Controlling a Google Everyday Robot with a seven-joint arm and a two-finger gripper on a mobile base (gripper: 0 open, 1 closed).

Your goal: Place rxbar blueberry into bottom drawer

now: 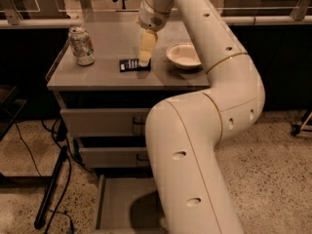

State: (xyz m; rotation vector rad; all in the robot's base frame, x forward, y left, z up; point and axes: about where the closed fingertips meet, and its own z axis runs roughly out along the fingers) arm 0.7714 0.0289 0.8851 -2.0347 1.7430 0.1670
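Note:
The rxbar blueberry (128, 65), a small dark wrapper with white lettering, lies flat on the grey cabinet top (107, 77). My gripper (145, 61) slants down at the bar's right end, touching or just above it. The bar's right tip shows just right of the gripper's fingertips. The bottom drawer (119, 206) is pulled out at floor level, showing a plain grey interior. My arm's lower link covers the drawer's right part.
A soda can (82, 46) stands at the left of the cabinet top. A pale bowl (184, 55) sits to the right of the gripper. Two closed drawers (97, 123) are above the open one. A dark stand and cables (51, 189) are on the floor to the left.

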